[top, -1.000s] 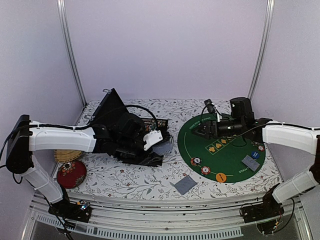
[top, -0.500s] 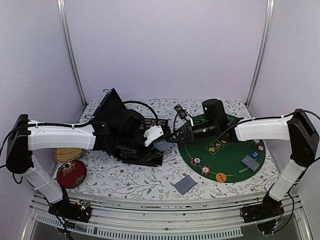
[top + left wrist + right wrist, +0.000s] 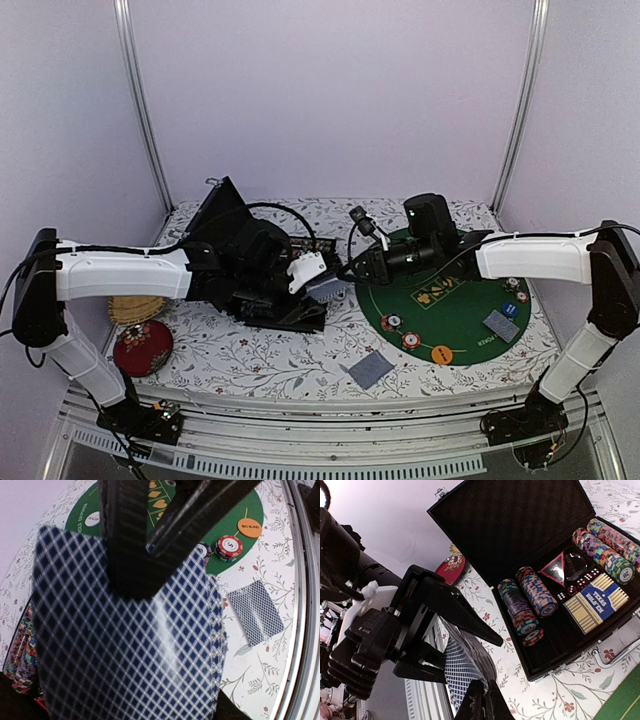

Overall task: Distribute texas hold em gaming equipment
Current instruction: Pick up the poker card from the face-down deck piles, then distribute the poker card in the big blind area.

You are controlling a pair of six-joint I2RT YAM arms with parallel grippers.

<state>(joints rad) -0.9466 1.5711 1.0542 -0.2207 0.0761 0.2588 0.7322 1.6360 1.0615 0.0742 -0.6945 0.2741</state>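
Progress partial: chips point(image 3: 400, 332), buttons point(image 3: 441, 353) and one card pile point(image 3: 500, 325) on mat point(image 3: 455, 305), second card pile point(image 3: 370, 369) by surface's front edge; left jaws grasp deck point(image 3: 125, 645) beside case point(image 3: 225, 215), right jaws clenched on its edge, dealing unfinished.

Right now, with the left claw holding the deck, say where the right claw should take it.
I'd grip the deck at its free edge pointing toward the mat, coming level from the mat side. The left claw pinches the other end by its two side edges, so the free edge stands clear.
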